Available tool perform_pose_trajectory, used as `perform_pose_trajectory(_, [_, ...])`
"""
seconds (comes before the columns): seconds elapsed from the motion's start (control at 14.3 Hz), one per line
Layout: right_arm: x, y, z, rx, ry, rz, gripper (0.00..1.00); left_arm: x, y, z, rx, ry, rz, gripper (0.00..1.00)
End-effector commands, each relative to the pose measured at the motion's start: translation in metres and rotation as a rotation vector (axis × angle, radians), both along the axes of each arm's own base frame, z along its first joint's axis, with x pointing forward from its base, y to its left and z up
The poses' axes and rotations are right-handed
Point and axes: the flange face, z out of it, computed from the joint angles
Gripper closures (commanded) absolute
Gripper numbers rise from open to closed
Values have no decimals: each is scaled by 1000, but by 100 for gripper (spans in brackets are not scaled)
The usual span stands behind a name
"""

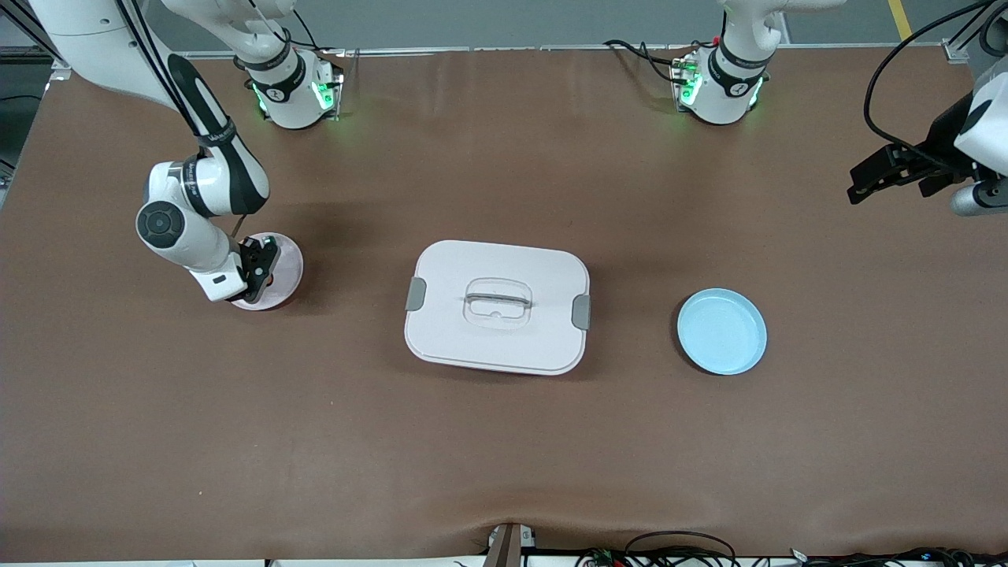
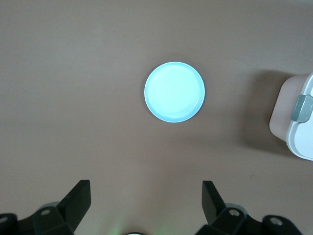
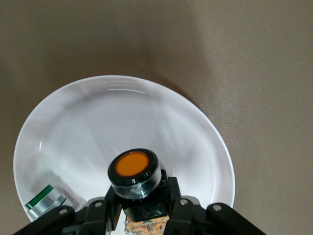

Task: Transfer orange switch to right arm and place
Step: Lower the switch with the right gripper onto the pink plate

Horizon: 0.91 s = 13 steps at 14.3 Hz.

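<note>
My right gripper (image 3: 139,197) is shut on the orange switch (image 3: 133,171), a black button with a round orange cap facing up. It holds the switch low over a pale pink plate (image 3: 98,117). In the front view the right gripper (image 1: 262,272) is over that plate (image 1: 290,253) toward the right arm's end of the table, and the switch is hidden there. My left gripper (image 1: 866,177) is open and empty, up in the air over the left arm's end of the table. The left wrist view shows its fingers (image 2: 78,200) spread wide.
A small greenish-silver part (image 3: 43,200) lies in the pink plate at its rim. A white lidded box (image 1: 497,307) with grey clasps sits mid-table. A light blue plate (image 1: 722,331) lies beside it toward the left arm's end, and shows in the left wrist view (image 2: 174,91).
</note>
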Motion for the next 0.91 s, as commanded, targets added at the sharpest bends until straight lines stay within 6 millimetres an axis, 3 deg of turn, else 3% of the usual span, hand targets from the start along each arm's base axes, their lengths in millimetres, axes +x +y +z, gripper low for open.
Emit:
perform_pose_trajectory(0.0, [-1,-2,-6,-8,-16,-4,75,-16,4,5,-1,-8,4,0])
perform_pose_trajectory(0.14, [-1,-2,-7,-8,-15,-14,69,-16,4,4,-1,-7,-10,0])
perform_pose_trajectory(0.21, [-1,-2,-7,-8,-15,-14,58,-17,5,5,-1,-8,-10,0])
perform_pose_trajectory(0.35, [2,-2,-5,-5,-23,-23,11,-16,8,4,-9,-8,-15,0])
perform_pose_trajectory(0.42, [3,-4,-3,-5,-26,-26,0,-15,9,5,-11,-14,-30,0])
perform_pose_trajectory(0.63, [6,-4,1,-8,-29,-36,0,-13,11,5,-15,-23,-37,0])
perform_pose_trajectory(0.84, [22,-6,13,-16,-43,-58,0,-12,18,5,-20,-26,-23,0])
